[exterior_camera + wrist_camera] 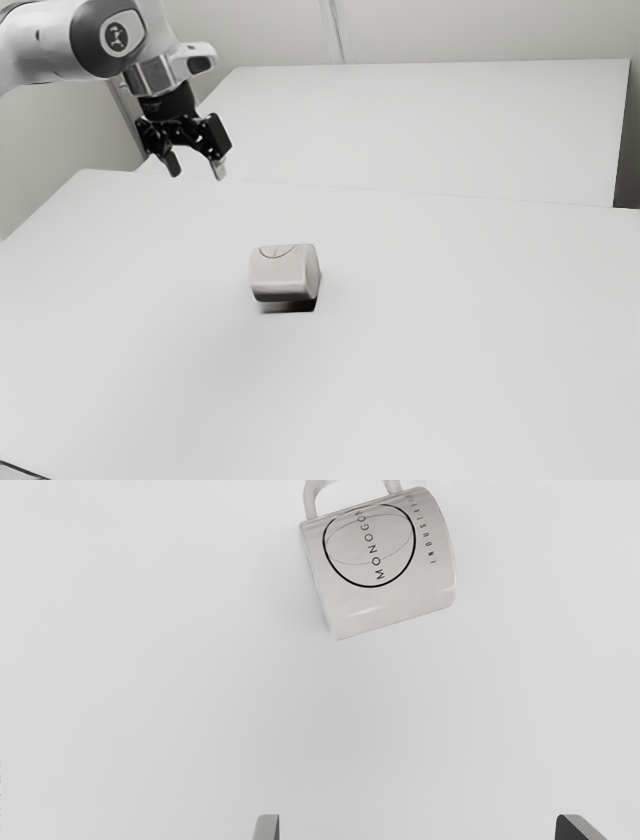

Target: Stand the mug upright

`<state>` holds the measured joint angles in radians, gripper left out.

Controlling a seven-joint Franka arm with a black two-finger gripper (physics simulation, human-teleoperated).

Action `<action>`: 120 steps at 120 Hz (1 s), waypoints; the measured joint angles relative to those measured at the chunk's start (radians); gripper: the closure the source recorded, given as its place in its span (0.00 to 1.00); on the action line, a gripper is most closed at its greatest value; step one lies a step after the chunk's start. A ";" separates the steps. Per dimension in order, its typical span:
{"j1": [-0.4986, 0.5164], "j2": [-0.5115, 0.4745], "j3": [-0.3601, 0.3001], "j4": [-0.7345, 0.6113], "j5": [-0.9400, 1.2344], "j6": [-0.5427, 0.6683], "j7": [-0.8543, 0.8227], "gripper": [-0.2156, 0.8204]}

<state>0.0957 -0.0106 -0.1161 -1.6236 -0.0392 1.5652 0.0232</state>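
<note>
Smooth, matte white tabletop (450, 350) spreads beneath the scene, softly shaded and plain in texture. On it, a little toward the exterior view's left from the middle, a glossy off-white cylindrical mug (350, 605) lies tipped on its side. Its wall is straight, its edges gently rounded, and a pale highlight runs along the glaze. Printed on that wall are a thin black ring with finer curved lines inside, the word MONOGON across it, and small dark lettering beside it. A curved off-white handle (310, 501) juts from the mug's side facing away from the fingers. A dark shadow (290, 306) sits against the mug's lower edge in the exterior view.

Well apart from the mug and higher up, toward the exterior view's upper left, hangs the black two-finger gripper (196, 173), its fingers spread wide with nothing gripped. Above it comes the smooth, rounded white-and-grey arm (45, 42). Farther back lies a second flat white surface (420, 125), separated by a thin seam, and behind that a pale grey wall (480, 30) with a narrow upright strip (333, 30).
</note>
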 joint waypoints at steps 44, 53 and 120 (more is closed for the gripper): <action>0.046 -0.016 -0.007 -0.047 0.023 0.058 0.002 0.21; 0.052 -0.014 -0.008 -0.111 0.010 0.084 0.001 0.21; 0.096 0.024 -0.009 -0.412 -0.387 0.473 0.103 0.21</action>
<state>0.1914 0.0132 -0.1253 -2.0352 -0.4260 2.0383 0.1267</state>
